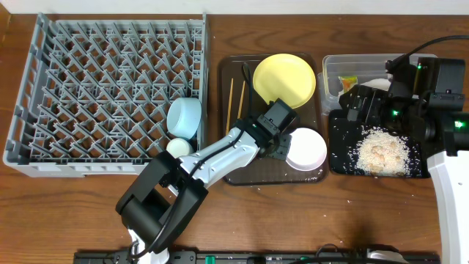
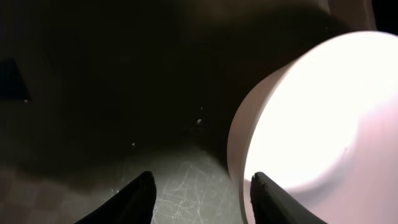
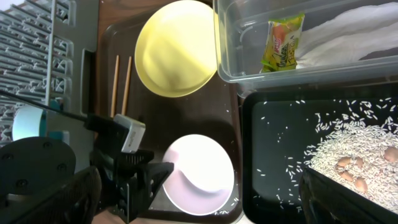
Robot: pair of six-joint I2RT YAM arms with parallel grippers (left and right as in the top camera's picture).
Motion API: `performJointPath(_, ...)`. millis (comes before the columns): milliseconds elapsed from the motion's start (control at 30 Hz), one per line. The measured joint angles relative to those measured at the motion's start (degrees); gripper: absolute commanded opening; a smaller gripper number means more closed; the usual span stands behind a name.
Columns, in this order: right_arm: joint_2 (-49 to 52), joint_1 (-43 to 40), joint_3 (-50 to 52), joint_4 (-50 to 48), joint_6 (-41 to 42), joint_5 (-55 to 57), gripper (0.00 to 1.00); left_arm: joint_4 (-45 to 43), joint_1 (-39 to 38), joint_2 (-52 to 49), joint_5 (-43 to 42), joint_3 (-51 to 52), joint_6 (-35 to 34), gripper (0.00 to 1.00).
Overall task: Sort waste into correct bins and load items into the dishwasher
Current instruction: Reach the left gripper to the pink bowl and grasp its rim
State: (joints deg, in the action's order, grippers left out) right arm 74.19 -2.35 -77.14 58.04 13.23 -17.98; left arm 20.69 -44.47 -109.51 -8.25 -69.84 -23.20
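the left gripper (image 1: 281, 149) sits at the left rim of the white bowl (image 1: 308, 149) on the brown tray (image 1: 245, 176). its jaws are part spread, one finger at the bowl wall and the other clear of it. the right gripper (image 3: 199, 202) hangs spread wide and empty above the black tray (image 3: 267, 174) of rice scraps (image 3: 348, 146).

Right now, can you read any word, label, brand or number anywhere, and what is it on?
Wrapper in the clear tub: printed lettering on green and yellow, too small and blurred to read.
Yellow plate, white bowl, grey rack: no text visible.
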Motion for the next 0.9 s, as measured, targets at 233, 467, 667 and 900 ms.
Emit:
performJointPath(233, 0.0, 0.0, 0.0, 0.0, 0.0, 0.0, 0.99, -1.5, 0.0, -1.2, 0.0, 0.0, -1.5, 0.36)
performJointPath(467, 0.0, 0.0, 0.0, 0.0, 0.0, 0.0, 0.99, -1.7, 0.0, -1.5, -0.2, 0.0, -2.5, 0.08)
performJointPath(667, 0.0, 0.0, 0.0, 0.0, 0.0, 0.0, 0.99, -1.1, 0.1, -1.5, 0.0, 0.0, -2.3, 0.07)
performJointPath(900, 0.0, 0.0, 0.0, 0.0, 0.0, 0.0, 0.99, 3.8, 0.1, 3.0, 5.7, -0.1, -1.9, 0.07)
